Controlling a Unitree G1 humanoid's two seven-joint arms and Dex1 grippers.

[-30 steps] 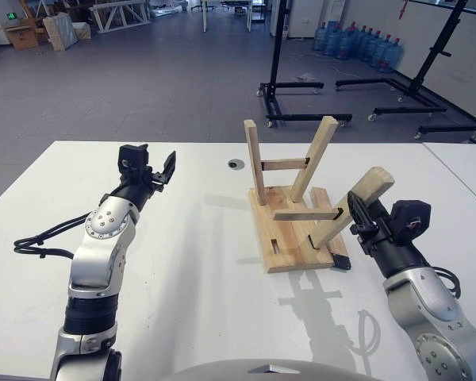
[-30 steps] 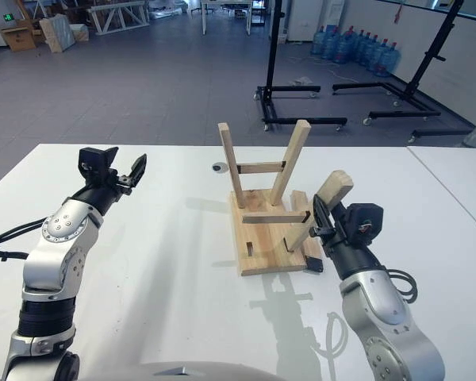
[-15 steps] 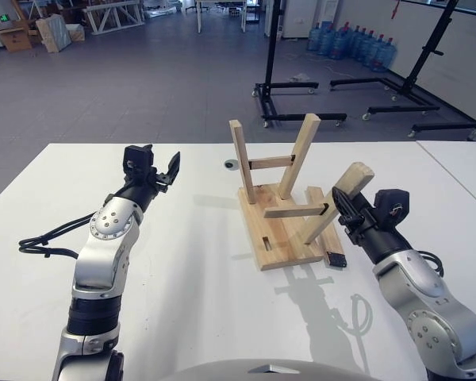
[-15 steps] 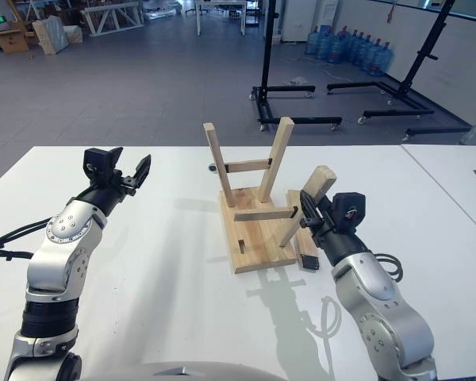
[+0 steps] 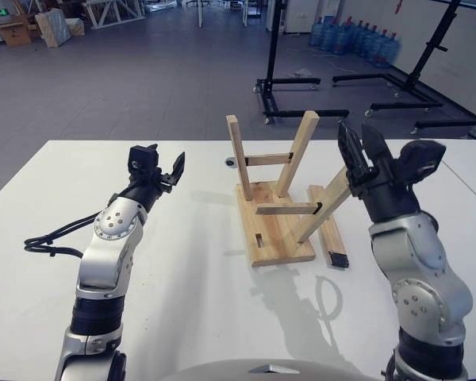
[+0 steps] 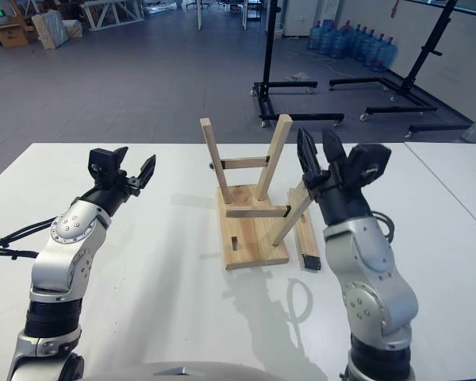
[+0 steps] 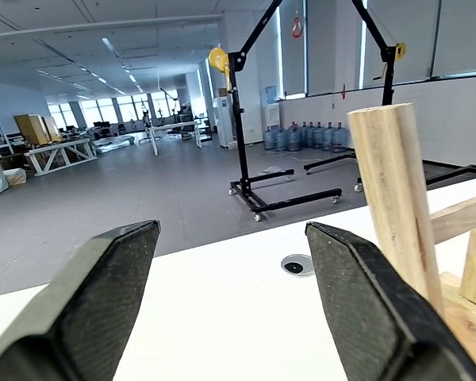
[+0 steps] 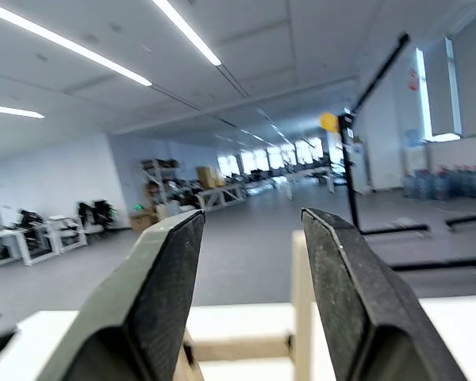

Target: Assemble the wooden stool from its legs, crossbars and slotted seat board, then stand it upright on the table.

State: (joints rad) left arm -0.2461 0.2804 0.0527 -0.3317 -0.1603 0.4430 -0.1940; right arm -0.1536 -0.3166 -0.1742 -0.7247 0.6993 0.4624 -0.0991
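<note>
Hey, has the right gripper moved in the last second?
Yes. The right gripper has risen from alongside the leaning leg to above its top, open, judged against the seat board.

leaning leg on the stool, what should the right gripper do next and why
Probably bring the right gripper down onto the top end of the leaning leg and close. The gripper is open and empty just above it, and that leg slants outward from the seat board rather than standing straight.
</note>
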